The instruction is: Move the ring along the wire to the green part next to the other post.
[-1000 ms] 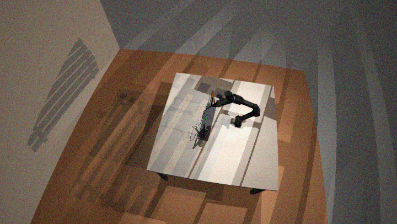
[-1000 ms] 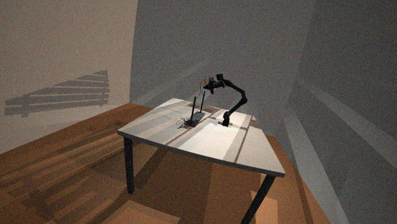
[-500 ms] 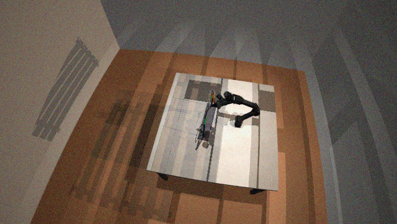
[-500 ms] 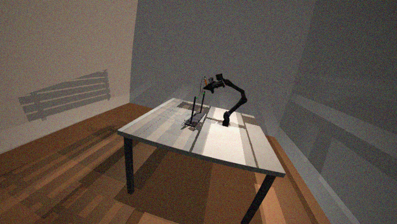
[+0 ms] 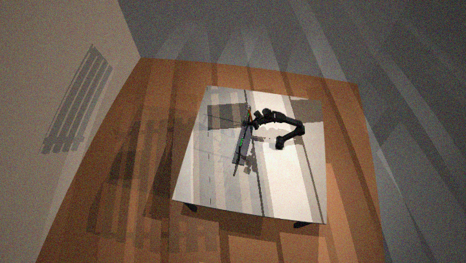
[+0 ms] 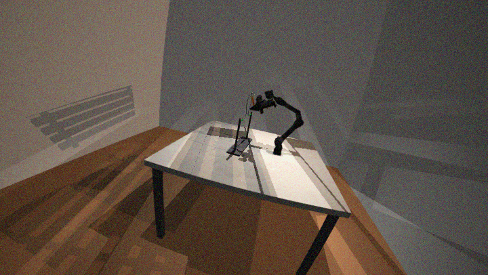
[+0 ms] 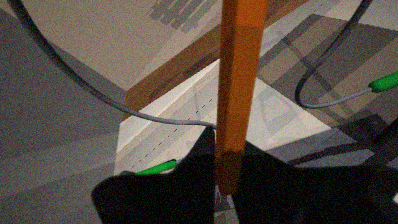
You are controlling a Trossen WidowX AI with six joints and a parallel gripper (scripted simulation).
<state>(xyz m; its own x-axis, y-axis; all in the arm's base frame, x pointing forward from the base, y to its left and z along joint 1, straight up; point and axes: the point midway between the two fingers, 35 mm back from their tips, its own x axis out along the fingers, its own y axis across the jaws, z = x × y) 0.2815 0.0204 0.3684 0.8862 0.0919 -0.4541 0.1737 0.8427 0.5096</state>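
My gripper [image 5: 246, 124] [image 6: 251, 108] [image 7: 214, 131] is shut on the lower part of the orange handle [image 5: 250, 115] [image 6: 253, 99] [image 7: 241, 65], which stands nearly upright. The small ring [image 5: 248, 109] [image 6: 252, 93] is at the handle's top, above both posts, and out of the wrist view. The grey wire bends up on both sides of the handle in the wrist view. Whether it runs through the ring is too small to tell. Green parts show beside the near post [image 6: 237, 136] and far post [image 6: 249, 126]. One green part [image 7: 157, 168] shows behind my left finger, another [image 7: 385, 82] at right.
The posts stand on a grey base plate [image 5: 246, 148] [image 6: 235, 150] on the white table [image 5: 290, 182] [image 6: 290, 184]. My arm reaches in from its mount [image 6: 277, 150] to the right of the plate. Striped shadows cross the table.
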